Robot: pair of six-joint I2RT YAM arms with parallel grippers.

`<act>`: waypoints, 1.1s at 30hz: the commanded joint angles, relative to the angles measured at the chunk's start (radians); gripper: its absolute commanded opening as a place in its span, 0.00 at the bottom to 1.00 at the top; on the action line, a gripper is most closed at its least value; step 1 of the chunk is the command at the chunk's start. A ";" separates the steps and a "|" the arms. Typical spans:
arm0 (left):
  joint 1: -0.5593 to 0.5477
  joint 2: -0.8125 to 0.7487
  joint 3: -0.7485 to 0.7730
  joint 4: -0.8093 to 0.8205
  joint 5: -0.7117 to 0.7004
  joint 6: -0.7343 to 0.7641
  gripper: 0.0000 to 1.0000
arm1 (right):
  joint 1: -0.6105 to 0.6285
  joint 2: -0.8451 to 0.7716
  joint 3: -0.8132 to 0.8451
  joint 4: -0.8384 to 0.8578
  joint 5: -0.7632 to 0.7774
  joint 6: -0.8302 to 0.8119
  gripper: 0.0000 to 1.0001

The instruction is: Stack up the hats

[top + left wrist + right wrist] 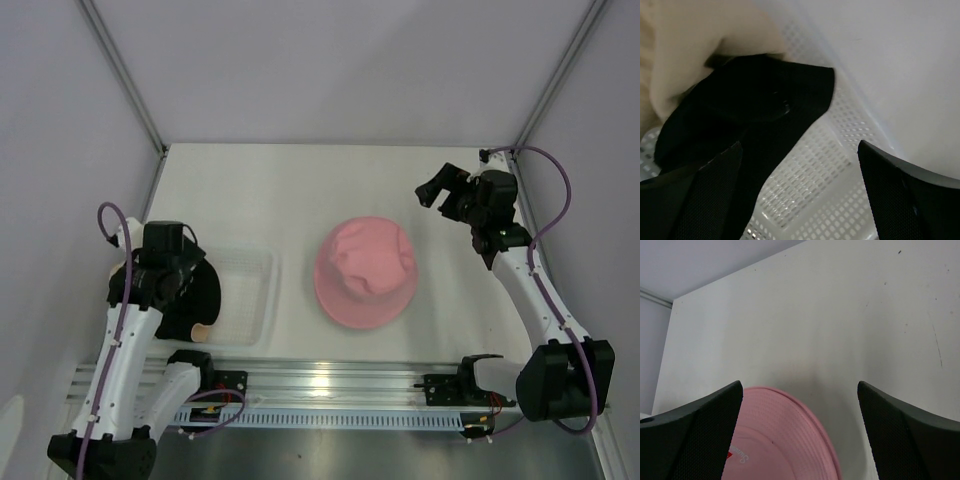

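A pink hat [365,272] lies crown up in the middle of the table. In the right wrist view its brim [785,435] shows a doubled edge. A black hat [207,295] lies crumpled at the left end of the clear tray [250,285], with a beige hat [200,331] partly under it. My left gripper [178,280] is open right above them. In the left wrist view [800,200] its left finger hangs over the black hat [755,105], with the beige hat [690,55] behind. My right gripper [440,195] is open and empty, raised to the right of and beyond the pink hat.
The tray's perforated floor [835,165] is bare on its right side. Grey walls and metal frame posts [125,75] close in the table on three sides. A metal rail [330,385] runs along the near edge.
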 commanded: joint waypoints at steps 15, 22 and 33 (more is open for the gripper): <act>0.207 -0.066 -0.183 0.067 -0.116 -0.205 0.86 | -0.019 -0.022 0.002 0.070 -0.027 0.002 1.00; 0.226 0.001 -0.223 0.130 -0.096 -0.265 0.74 | -0.023 -0.027 0.008 0.056 -0.021 0.002 0.99; 0.275 -0.020 -0.300 0.185 -0.043 -0.273 0.31 | -0.025 -0.059 0.038 0.055 -0.039 0.024 0.99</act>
